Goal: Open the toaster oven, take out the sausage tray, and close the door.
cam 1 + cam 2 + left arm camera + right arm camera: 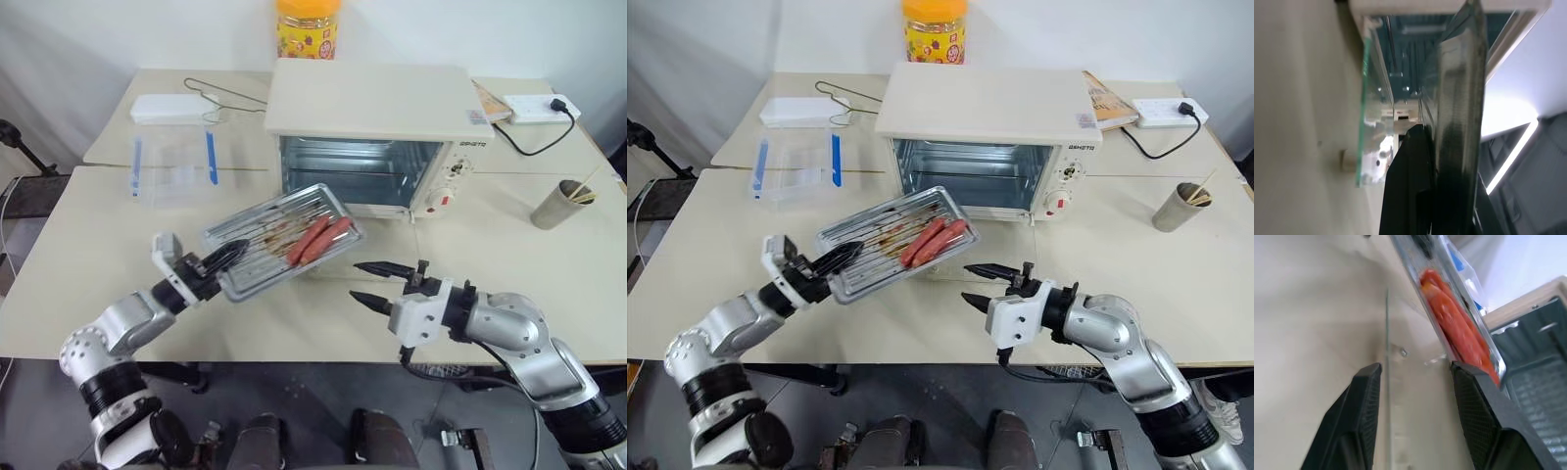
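Now sausage tray [279, 238] pinched in closed left jaws, right jaws parted and empty just beside it.

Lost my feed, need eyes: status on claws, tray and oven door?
Left claw shut on the sausage tray, held out of the toaster oven. Right claw open, empty. Door down, not yet closed.

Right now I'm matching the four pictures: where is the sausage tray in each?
Left eye: sausage tray mid-picture, before the open oven.
Right eye: same spot, held by the left gripper.
Left wrist: its edge runs up the middle.
Right wrist: slanting across the top.
Shared landmark: the oven.
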Robot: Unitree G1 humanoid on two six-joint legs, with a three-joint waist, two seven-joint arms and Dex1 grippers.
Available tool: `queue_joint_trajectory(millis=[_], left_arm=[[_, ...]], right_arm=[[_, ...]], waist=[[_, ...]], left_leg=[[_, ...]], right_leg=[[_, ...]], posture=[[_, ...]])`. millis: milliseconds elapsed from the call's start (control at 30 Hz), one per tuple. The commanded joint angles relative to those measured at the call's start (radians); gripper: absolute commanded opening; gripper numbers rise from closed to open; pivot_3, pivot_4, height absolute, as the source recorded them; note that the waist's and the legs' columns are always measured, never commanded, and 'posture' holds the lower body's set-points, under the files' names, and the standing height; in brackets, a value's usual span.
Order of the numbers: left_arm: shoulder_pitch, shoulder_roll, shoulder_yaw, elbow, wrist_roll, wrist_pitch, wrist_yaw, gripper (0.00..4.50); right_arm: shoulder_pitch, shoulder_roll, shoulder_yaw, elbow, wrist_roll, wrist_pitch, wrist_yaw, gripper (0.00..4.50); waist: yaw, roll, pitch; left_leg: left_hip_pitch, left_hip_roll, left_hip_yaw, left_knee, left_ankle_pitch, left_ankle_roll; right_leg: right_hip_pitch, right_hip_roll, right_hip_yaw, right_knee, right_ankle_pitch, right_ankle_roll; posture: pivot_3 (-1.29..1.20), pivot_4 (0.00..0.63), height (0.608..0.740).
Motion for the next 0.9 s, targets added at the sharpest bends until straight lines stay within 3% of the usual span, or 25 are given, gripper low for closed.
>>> queue_joint_trajectory(millis=[33, 100, 300, 400, 667, 900], left_arm=[[0.095, 0.023, -0.003, -0.121, -0.138, -0.105, -0.029, 0.00], [0.196, 0.015, 0.041, -0.201, -0.141, -0.143, -0.093, 0.00], [0.424, -0.001, 0.067, -0.344, -0.141, -0.231, -0.231, 0.00], [0.492, -0.023, 0.089, -0.380, -0.141, -0.293, -0.271, 0.00], [0.514, -0.164, 0.118, -0.486, -0.141, -0.477, -0.243, 0.00], [0.493, -0.224, 0.087, -0.519, -0.141, -0.538, -0.172, 0.00]], right_arm=[[0.095, -0.025, -0.132, -0.021, 0.270, 0.111, 0.067, 2.33], [0.156, -0.037, -0.233, 0.062, 0.403, 0.199, 0.107, 1.94], [0.164, -0.059, -0.309, 0.207, 0.458, 0.236, 0.217, 0.04], [0.127, -0.051, -0.302, 0.292, 0.459, 0.278, 0.241, 0.04], [-0.014, -0.022, -0.254, 0.549, 0.378, 0.301, 0.269, 0.04], [-0.120, 0.037, -0.232, 0.679, 0.384, 0.272, 0.373, 0.04]], waist=[[0.005, 0.000, 0.000], [0.008, -0.001, 0.000], [0.010, 0.000, 0.000], [0.014, 0.000, -0.001], [0.021, 0.000, -0.001], [0.020, 0.000, -0.001]], left_leg=[[0.000, 0.000, 0.000, 0.000, 0.000, 0.000], [0.001, 0.000, -0.001, 0.000, -0.001, 0.001], [0.006, 0.000, 0.002, 0.000, -0.002, 0.002], [0.015, 0.001, 0.002, -0.002, -0.004, 0.001], [0.014, 0.000, 0.003, -0.001, -0.006, 0.001], [0.014, 0.000, 0.004, -0.001, -0.006, 0.001]], right_leg=[[0.000, 0.000, 0.000, 0.000, 0.000, 0.000], [0.002, -0.001, 0.000, -0.001, 0.000, 0.000], [0.006, 0.001, 0.002, -0.004, -0.001, -0.001], [0.015, 0.001, 0.002, -0.006, -0.001, -0.003], [0.015, 0.000, 0.003, -0.008, -0.001, -0.003], [0.016, 0.001, 0.003, -0.009, -0.001, -0.002]], posture=[[0.00, 0.150, 0.740], [0.00, 0.150, 0.740], [0.00, 0.150, 0.740], [0.00, 0.150, 0.740], [0.00, 0.150, 0.740], [0.00, 0.150, 0.740]])
